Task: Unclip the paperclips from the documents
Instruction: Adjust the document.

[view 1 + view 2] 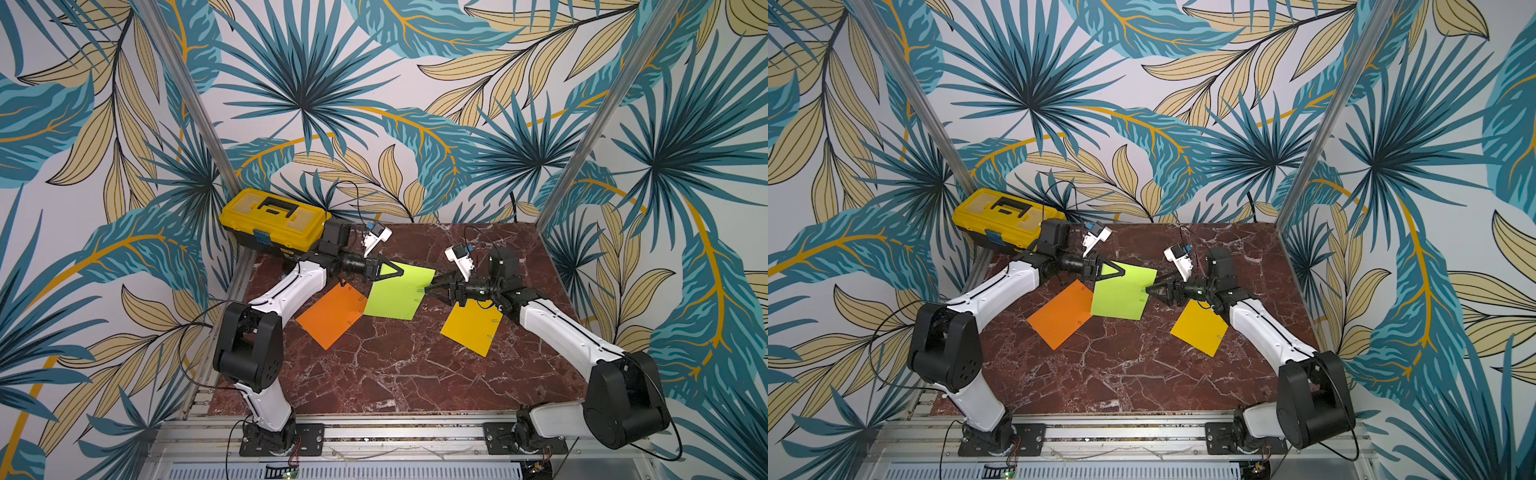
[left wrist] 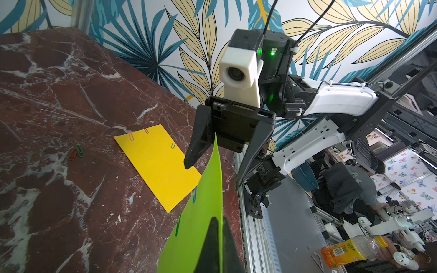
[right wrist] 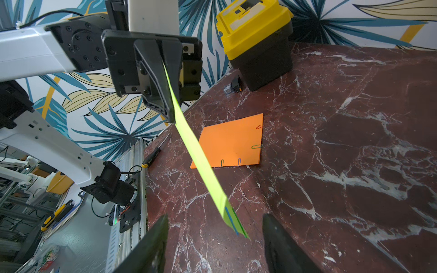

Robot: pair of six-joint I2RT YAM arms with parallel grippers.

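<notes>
Toolbox (image 3: 255, 35), screwdriver (image 3: 154, 154) near orange sheet (image 3: 231, 144)

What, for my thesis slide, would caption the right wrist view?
Left gripper shut on the raised green sheet, its paperclips between the open right gripper's fingers; orange sheet flat on the table.

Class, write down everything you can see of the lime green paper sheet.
The lime green paper sheet is a plain, thin rectangle, held clear of the red marble table. The left gripper is shut on one edge; the opposite edge, carrying blue and green wire paperclips, lies between the jaws of the open right gripper.
</notes>
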